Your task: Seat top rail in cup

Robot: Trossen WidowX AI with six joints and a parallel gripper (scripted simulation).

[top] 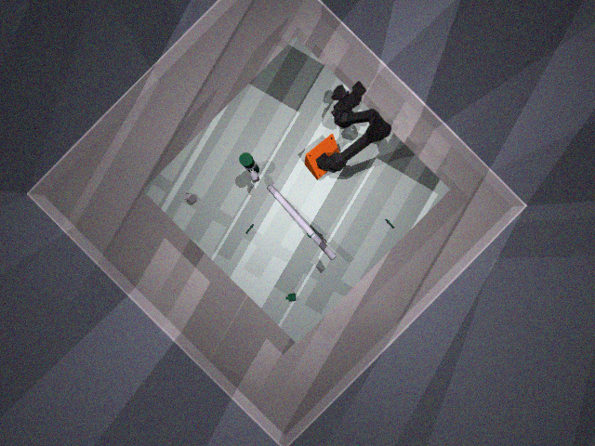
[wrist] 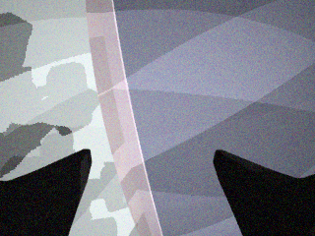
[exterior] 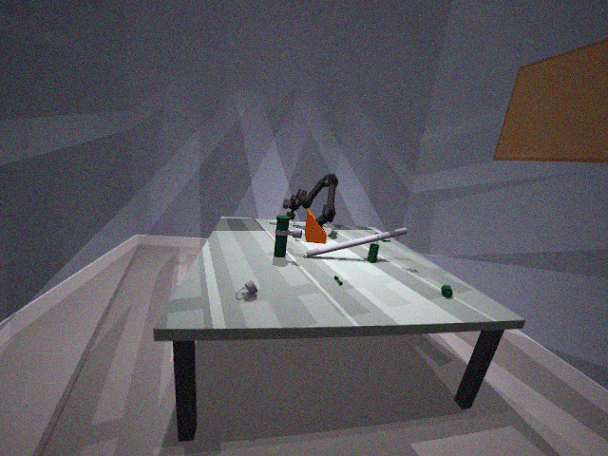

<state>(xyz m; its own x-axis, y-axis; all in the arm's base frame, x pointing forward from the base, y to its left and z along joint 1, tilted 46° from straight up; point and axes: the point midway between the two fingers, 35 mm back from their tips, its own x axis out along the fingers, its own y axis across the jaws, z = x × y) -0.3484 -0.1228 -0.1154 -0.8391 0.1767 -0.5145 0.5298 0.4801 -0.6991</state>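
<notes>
The pale rail (top: 293,211) (exterior: 343,244) slopes through the loop cap (exterior: 381,237) on the short green post (exterior: 372,253). Its far end sticks up beyond the loop; its lower end is down near the table, apart from the big post. The big green post (exterior: 280,246) stands upright with its cap (top: 245,159) (exterior: 282,217) on top. The grey rail-end cup (top: 254,176) (exterior: 297,233) hangs on the brace band (exterior: 281,233), partway up the post, above the rail's lower end. My gripper (wrist: 154,157) is open and empty, well away from the rail, behind the orange block.
An orange block (top: 321,154) (exterior: 314,231) stands by the arm's base. A loose grey fitting (top: 191,198) (exterior: 250,287), a small green pin (top: 249,229) (exterior: 338,280), another pin (top: 390,223) and a green piece (top: 291,297) (exterior: 446,291) lie on the table (exterior: 338,331).
</notes>
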